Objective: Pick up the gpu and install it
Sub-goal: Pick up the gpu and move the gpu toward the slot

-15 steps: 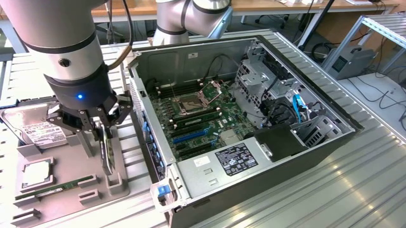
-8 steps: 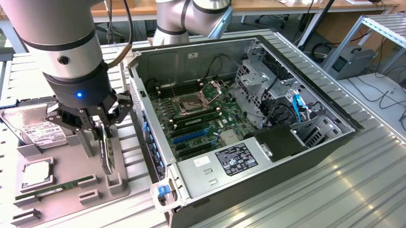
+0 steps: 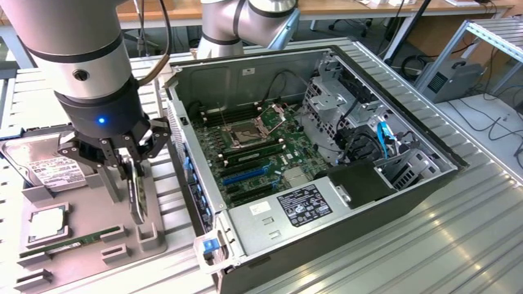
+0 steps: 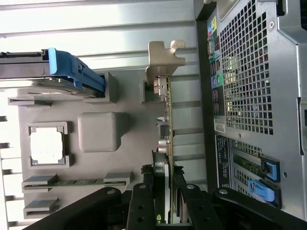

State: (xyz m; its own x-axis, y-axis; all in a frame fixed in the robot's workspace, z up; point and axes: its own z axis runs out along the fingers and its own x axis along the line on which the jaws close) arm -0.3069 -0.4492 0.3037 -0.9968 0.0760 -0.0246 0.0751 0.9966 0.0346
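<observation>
Grey plastic made up the parts tray (image 3: pixel 86 199) beneath me in the exterior view, sitting on the ribbed metal table (image 3: pixel 408 245) at that view's left. My gripper (image 3: pixel 124 182) hung straight down over the tray, its fingers narrowed around the gpu (image 3: pixel 139 209), which hung clear above the tray's slots. Further toward the exterior view's left lay the hard drive (image 3: pixel 48 170), the processor (image 3: pixel 46 224) and the RAM stick (image 3: pixel 72 245), each in its own recess. Just beside the tray, the open computer case (image 3: pixel 392 184) lay on its side with the motherboard (image 3: pixel 257 153) exposed.

From the wrist view, I saw the gpu (image 4: pixel 167 139) edge-on, its silver bracket (image 4: pixel 162 60) at the far end, beside a tray post. My gripper (image 4: pixel 164 201) had one black finger on each face of the card and looked clamped on it, the jaws only partly apart. The perforated rear of the computer case (image 4: pixel 249 86) stood close alongside the card. The hard drive (image 4: pixel 29 72) with its blue rail, the processor (image 4: pixel 47 146) and the RAM stick (image 4: pixel 76 182) sat on the card's other side.
</observation>
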